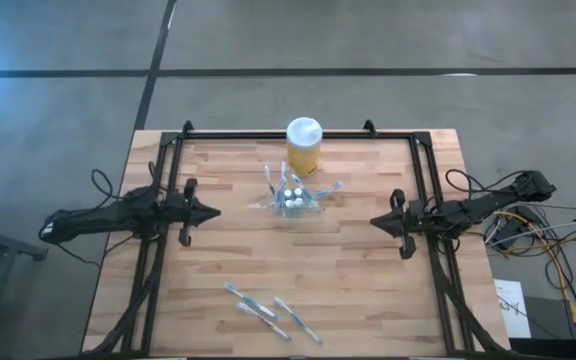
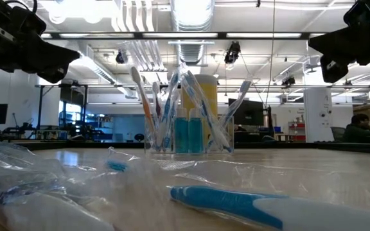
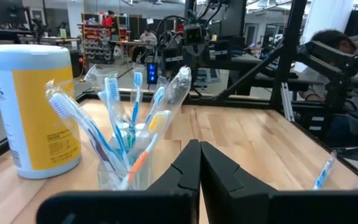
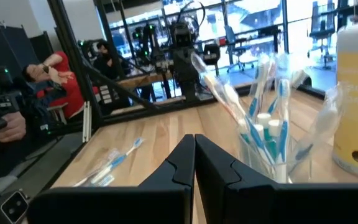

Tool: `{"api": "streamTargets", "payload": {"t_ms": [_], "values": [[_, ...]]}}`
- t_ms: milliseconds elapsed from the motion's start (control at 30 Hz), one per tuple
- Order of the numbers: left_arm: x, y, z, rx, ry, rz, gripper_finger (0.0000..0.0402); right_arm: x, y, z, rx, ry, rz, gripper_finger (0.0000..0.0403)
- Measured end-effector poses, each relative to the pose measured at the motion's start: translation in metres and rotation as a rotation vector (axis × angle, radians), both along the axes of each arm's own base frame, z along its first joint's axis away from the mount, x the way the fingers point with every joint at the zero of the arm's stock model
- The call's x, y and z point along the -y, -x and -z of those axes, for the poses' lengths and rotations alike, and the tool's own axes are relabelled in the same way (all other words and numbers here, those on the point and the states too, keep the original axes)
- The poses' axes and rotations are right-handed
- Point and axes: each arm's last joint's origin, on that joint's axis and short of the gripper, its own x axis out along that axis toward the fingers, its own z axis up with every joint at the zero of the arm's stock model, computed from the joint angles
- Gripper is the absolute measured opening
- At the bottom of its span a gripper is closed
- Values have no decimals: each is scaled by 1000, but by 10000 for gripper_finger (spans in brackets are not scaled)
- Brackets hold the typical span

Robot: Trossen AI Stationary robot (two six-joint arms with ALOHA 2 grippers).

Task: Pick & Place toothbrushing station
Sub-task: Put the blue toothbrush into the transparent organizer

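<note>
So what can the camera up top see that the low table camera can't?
Only the high view looks down on the loose wrapped toothbrushes lying spread near the front edge of the wooden slatted table, and on both arms: the shut left gripper and the shut right gripper.

Only the low view shows the room's ceiling lights and a crinkled clear wrapper up close.

Both show the small see-through plastic cup of toothbrushes and the tall yellow jar with a white lid behind it.

Grey concrete floor with dark seams surrounds the wooden counter; ceiling strip lights glow overhead, desks and people at twelve o'clock.
</note>
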Motion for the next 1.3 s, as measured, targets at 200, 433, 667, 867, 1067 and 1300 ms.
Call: {"api": "streamTargets", "payload": {"t_ms": [200,433,667,867,1067,1300], "values": [[1,0,1,0,57,22,16,-1,-4,7,-71,5,1,8],[1,0,-1,-8,40,27,5,-2,-6,11,-110,-13,1,8],[2,3,-4,-57,56,55,6,2,-8,9,-113,-95,160,8],[2,3,-1,-78,51,51,15,-5,-28,-36,-159,-83,165,8],[2,3,-1,-82,51,50,17,-21,-66,-78,-302,-12,163,8],[2,4,0,-96,55,70,6,-56,-118,-98,-441,63,116,8]]}}
